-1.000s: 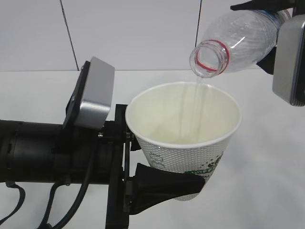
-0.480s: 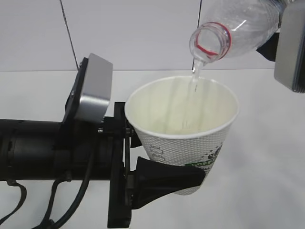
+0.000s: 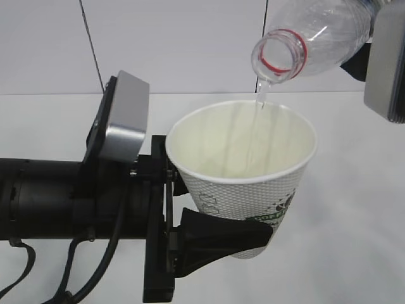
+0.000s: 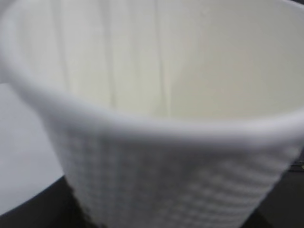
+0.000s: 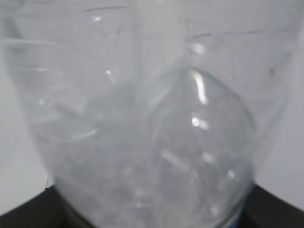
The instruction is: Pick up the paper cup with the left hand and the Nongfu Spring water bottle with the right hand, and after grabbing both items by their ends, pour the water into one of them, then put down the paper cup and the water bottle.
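1. On my exterior feed the left hand (image 3: 218,244) comes in from nine o'clock, a thick black arm with a silver-grey module (image 3: 120,130) tilted on top of it. Its jaws stand partly apart and clamp the low end of the paper cup (image 3: 250,190); one black finger (image 3: 221,239) lies across the cup's near side, and I can't see the far one behind the cup.

2. The cup is held off the white table (image 3: 354,240), mouth up. Its cream inside is in plain view, with green print on the dimpled wall near the base.

3. My left wrist feed is filled by that cup (image 4: 156,118), blurred and very close, rim across the middle and dark gripper parts at six o'clock.

4. A thin stream of water (image 3: 259,104) falls from the bottle mouth into the cup at roughly one o'clock of its rim.

5. The Nongfu Spring water bottle (image 3: 316,35) is above the cup at one o'clock, tipped neck-down toward seven o'clock, capless, red ring at the neck.

6. The right hand's grey module (image 3: 386,69) shows at the frame's three o'clock edge. On the right wrist feed the bottle (image 5: 147,128) fills the view, with dark gripper parts at both lower corners. The jaws are partly apart, closed on the bottle's far end.
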Tool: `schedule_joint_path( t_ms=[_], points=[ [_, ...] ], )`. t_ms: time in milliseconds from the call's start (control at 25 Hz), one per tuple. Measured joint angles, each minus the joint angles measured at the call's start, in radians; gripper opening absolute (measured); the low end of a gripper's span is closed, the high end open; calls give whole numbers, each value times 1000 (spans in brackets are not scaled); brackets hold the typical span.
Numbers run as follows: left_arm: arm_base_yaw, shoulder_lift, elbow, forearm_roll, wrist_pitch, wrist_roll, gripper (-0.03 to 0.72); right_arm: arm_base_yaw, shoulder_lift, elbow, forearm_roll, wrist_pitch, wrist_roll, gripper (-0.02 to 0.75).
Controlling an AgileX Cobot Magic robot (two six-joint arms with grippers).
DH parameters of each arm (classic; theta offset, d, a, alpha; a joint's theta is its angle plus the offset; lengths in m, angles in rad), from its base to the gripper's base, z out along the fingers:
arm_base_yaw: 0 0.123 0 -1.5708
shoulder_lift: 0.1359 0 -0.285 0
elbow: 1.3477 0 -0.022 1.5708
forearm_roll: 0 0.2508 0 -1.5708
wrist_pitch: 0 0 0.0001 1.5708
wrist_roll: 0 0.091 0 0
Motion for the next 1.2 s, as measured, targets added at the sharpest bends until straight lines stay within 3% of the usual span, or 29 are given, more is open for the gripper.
schedule_joint_path(
  t_ms=[1200],
  points=[
    [0,0,0,-1,27,0,493,0,0,0,2,0,-2,438]
  ],
)
